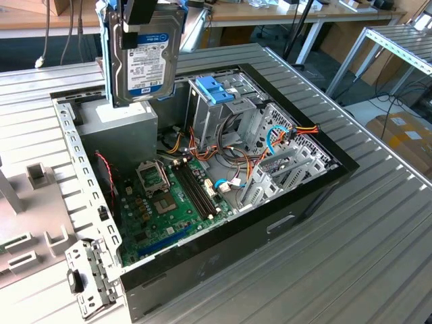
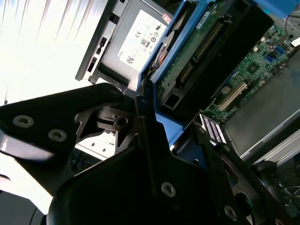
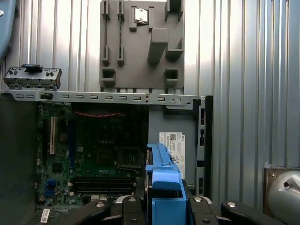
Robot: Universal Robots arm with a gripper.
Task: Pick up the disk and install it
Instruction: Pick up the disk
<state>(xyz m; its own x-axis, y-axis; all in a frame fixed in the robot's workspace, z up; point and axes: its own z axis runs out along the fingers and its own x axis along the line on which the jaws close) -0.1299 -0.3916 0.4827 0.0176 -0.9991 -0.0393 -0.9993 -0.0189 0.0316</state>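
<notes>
The disk (image 1: 145, 61) has a white label with a blue band up top and black barcodes, plus a bright blue frame (image 1: 106, 64) round it. The gripper (image 3: 164, 206) is black. Circuit board (image 1: 169, 202) is green, case (image 1: 270, 233) black, power box (image 1: 125, 131) grey with a white sticker. The latch (image 1: 214, 88) is that same blue, and the table (image 1: 364, 256) is ribbed silver-grey.

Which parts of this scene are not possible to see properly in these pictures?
1. Exterior view: the gripper holding the disk is cut off by the top edge.
2. Exterior view: the disk hides part of the grey power-supply box behind it.
3. First wrist view: the disk is seen edge-on, so its label is hidden.
4. Second wrist view: the gripper's dark body covers part of the disk.
</notes>
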